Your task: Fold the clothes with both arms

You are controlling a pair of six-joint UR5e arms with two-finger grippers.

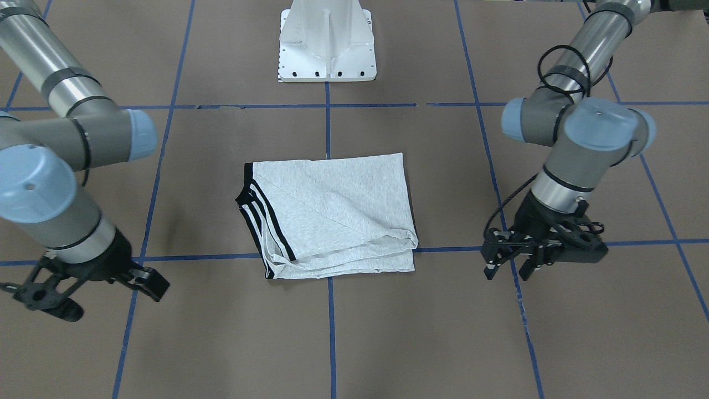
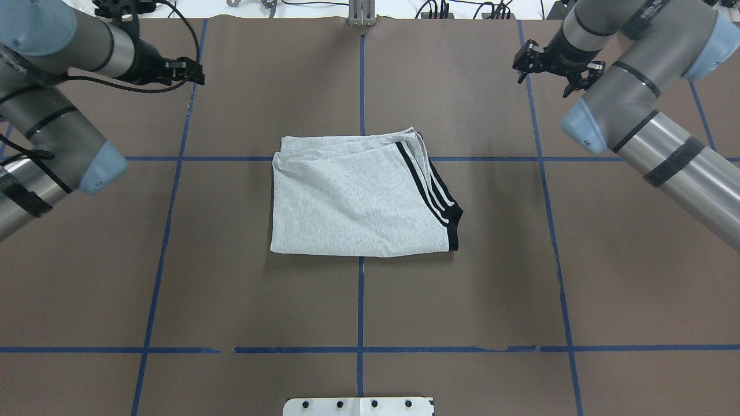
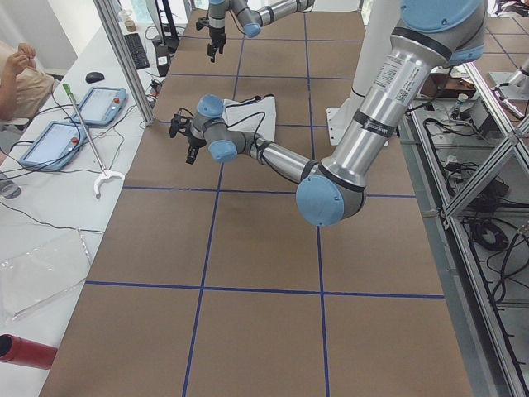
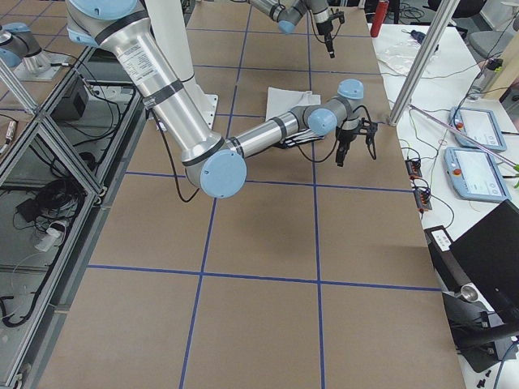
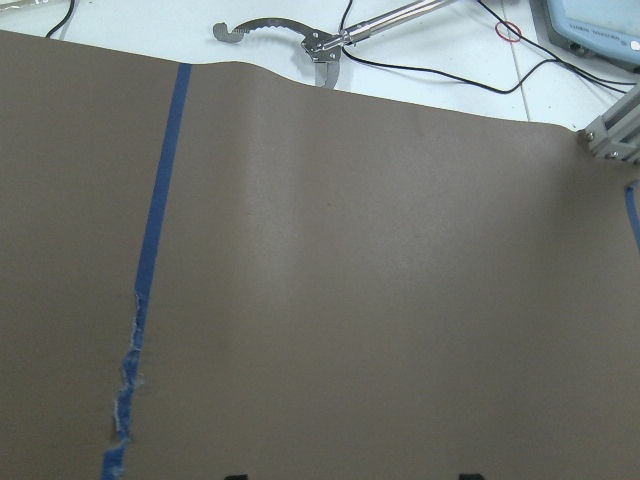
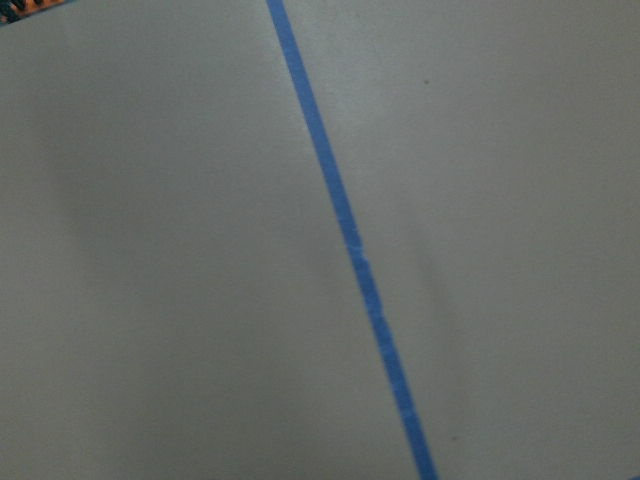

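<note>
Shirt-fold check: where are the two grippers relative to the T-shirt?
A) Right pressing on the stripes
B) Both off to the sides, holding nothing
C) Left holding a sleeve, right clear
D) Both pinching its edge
B: the left gripper and the right gripper hang open over the table on either side of the folded T-shirt, apart from it.
</note>
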